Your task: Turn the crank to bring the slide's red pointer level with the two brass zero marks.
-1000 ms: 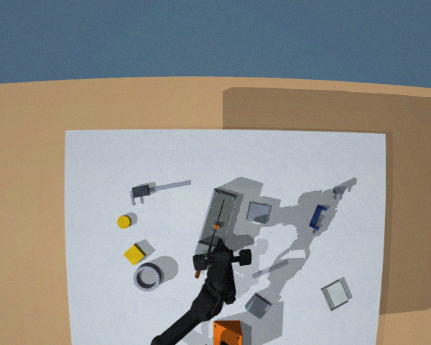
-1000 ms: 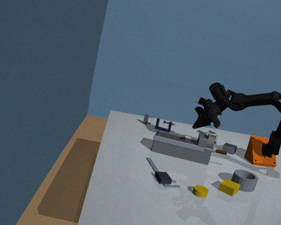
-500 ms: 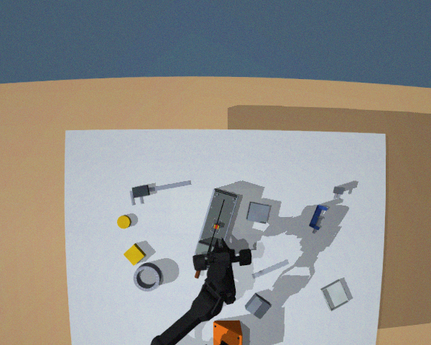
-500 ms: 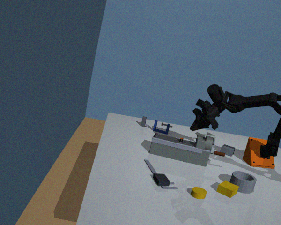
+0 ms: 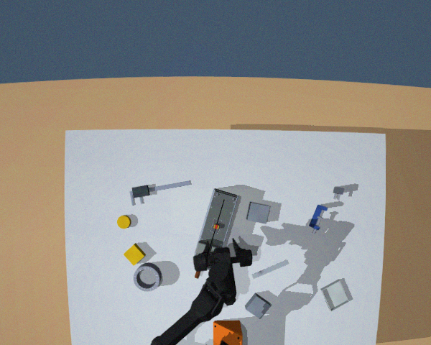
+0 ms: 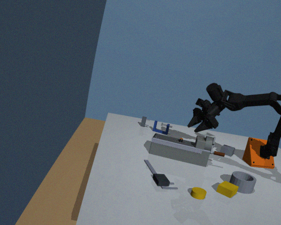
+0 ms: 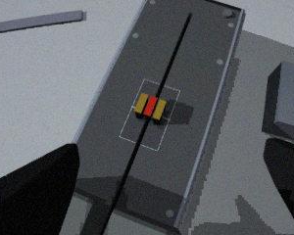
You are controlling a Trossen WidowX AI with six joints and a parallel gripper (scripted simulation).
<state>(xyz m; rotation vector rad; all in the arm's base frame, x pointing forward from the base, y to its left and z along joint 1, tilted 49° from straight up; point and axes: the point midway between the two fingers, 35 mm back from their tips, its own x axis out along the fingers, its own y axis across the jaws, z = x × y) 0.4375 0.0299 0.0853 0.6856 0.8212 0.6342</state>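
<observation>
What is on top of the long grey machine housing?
On the housing are a dark slot, a red pointer between two brass marks, and, at the crank end, a grey block. From above, the gripper partly covers that end.
</observation>
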